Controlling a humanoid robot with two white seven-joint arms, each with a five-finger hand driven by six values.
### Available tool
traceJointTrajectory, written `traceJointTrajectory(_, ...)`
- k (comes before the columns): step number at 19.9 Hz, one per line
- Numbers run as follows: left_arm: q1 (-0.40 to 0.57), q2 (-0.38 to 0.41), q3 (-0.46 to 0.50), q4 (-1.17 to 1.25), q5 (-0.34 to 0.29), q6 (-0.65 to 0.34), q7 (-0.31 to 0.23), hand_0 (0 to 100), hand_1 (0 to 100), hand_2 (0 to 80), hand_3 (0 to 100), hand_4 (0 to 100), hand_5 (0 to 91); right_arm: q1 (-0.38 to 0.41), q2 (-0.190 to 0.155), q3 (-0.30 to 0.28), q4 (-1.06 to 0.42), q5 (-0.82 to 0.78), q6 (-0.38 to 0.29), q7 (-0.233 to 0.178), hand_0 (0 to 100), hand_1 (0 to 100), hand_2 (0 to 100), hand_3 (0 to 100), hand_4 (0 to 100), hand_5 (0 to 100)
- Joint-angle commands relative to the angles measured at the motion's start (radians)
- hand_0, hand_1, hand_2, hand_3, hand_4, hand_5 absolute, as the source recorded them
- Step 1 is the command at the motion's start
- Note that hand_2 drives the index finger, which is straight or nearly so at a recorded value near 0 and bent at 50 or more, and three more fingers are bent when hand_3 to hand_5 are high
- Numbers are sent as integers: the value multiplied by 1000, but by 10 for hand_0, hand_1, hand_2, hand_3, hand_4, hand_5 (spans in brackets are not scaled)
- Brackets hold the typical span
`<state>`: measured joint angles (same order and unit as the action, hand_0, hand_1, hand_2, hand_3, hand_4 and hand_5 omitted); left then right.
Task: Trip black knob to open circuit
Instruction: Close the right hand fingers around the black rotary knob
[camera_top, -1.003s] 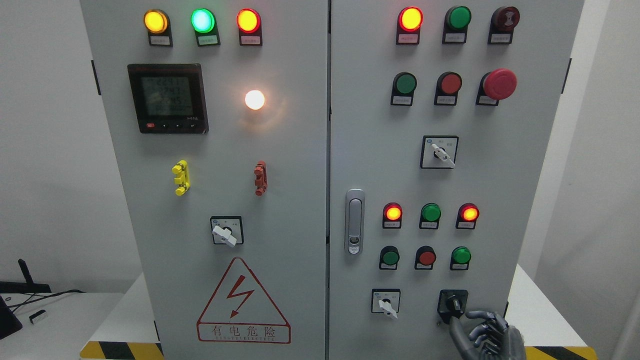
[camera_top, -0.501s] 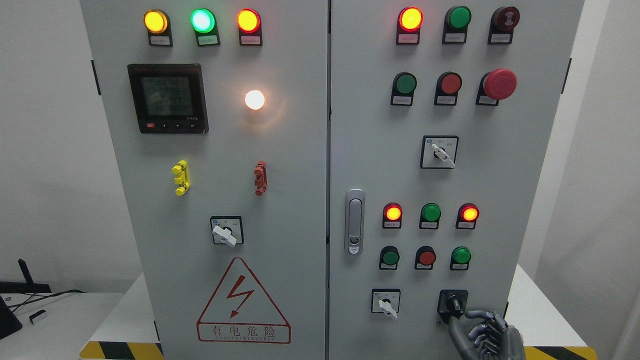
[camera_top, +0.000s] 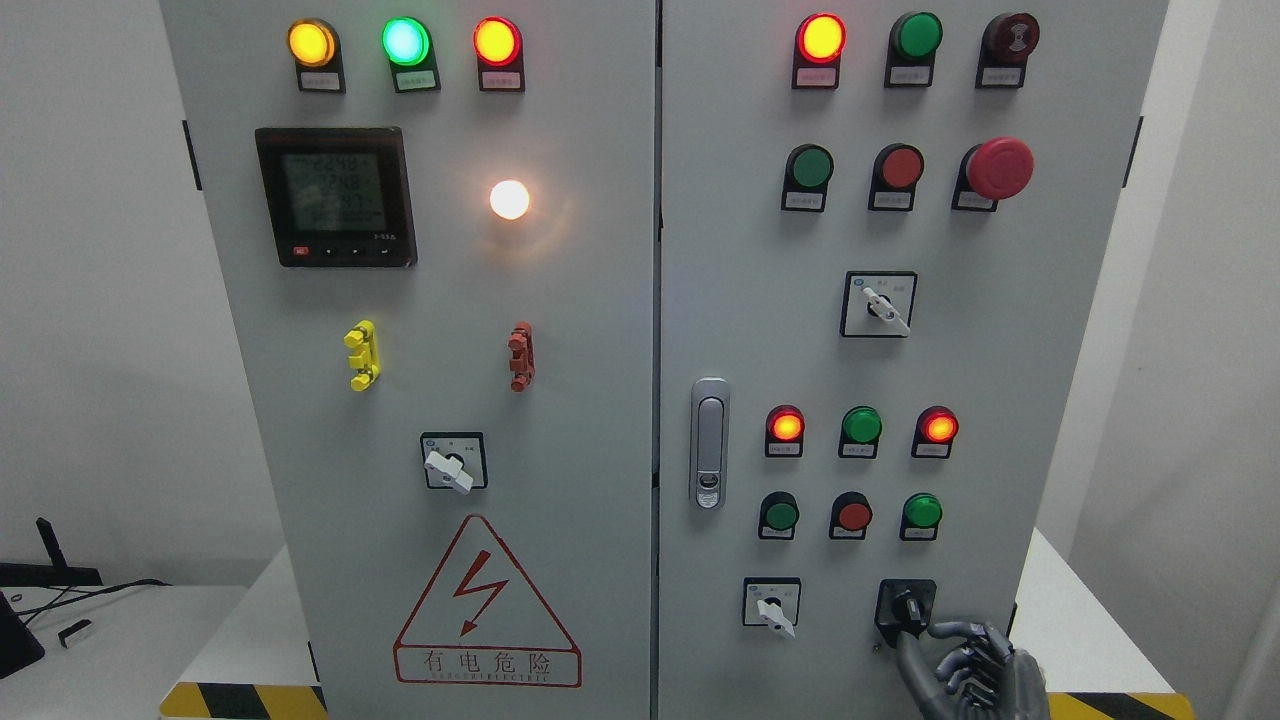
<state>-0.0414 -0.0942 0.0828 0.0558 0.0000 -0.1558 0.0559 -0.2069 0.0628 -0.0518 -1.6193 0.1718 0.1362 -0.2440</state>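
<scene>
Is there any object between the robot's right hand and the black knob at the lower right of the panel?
No, nothing visible. The right hand sits just below and right of the black knob, one of its fingers reaching the knob's edge.

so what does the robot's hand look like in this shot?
Only the right hand shows, at the bottom right. It is dark grey, metallic-looking, with segmented, jointed fingers and a glossy sheen. No cables, markings or sleeve are visible. The left hand is out of view.
</scene>
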Motion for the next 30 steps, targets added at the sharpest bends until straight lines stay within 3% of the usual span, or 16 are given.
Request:
traceJointTrajectory(1,0,1,0,-1,-31,-1,-1,120,389,0,0,0,0,0,0,1,-8,0,-1,0,254,773,521,849,910,998)
traceJointTrajectory(18,0,-1,0,1,-31,-1,-1,120,389,0,0,0,0,1,0,10,-11,0,-1,3,263,771,529,867,912,998)
traceJointTrajectory(21,0,-1,0,-1,-31,-1,-1,120,389,0,0,0,0,1,2,9,-11,0,-1,34,264,770,533,868,914,998)
traceJointTrajectory(30,0,1,0,-1,-31,-1,-1,120,389,0,0,0,0,1,2,9,-11,0,-1,34,267,765,533,873,916,998)
